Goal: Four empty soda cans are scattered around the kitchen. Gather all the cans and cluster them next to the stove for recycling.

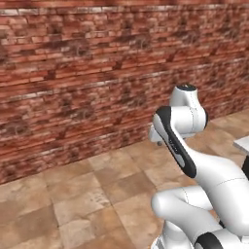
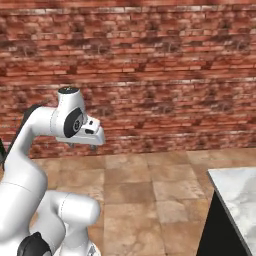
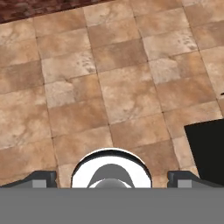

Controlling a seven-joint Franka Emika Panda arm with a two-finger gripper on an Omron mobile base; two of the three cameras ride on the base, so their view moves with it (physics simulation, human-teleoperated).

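So the tool is hanging with its two dark fingertips spread as wide as they go, one at each side along the bottom of the hand view, and nothing is sitting between them. It's pointing down at the tiled floor, well above it.

Counting stuff: one arm, folded up on itself, with the hand sticking out at about elbow height toward the wall. One brick wall is running across the whole background in both base views. One table with a pale marbled top is poking in at the lower right of the right base view, and its dark side panel is dropping straight to the floor (the black block at the right edge of the hand view looks like the same panel, can't say for sure). A small pale corner is also peeking in at the right edge of the left base view. Soda cans I can count: zero, and same for the stove, so I can't tell where either is from here.

As for room, the floor is lying open from the robot out to the foot of the wall, plain brown and tan tiles with no clutter on them. The only hard edges close by are the table's corner off to the right of the arm and the wall line ahead.
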